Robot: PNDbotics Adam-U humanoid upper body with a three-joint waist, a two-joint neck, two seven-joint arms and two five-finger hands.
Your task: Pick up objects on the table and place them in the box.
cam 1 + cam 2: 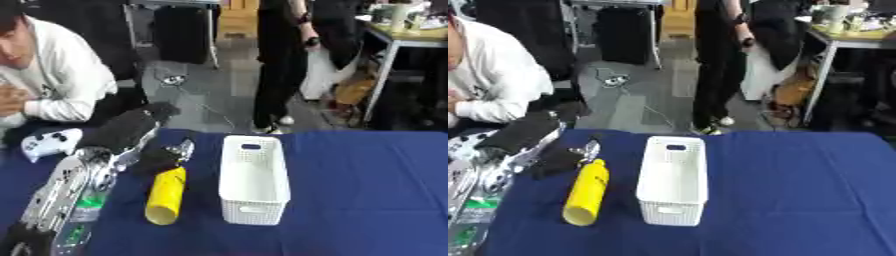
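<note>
the white perforated plastic box (254, 181) stands near the middle of the dark blue tablecloth-covered table (367, 190), and just beside it at nine o'clock lies the long yellow cylindrical bottle (166, 195) with a silvery clip at its twelve o'clock end. the robot's left hand (156, 156), black, comes down from the ten o'clock side with its fingers open above the table, clear of that bottle. a clear plastic bottle with a green label (86, 206) lies under the left arm at the table's eight o'clock edge, a white game controller (50, 142) lies at ten o'clock, and the right hand is out of sight.
</note>
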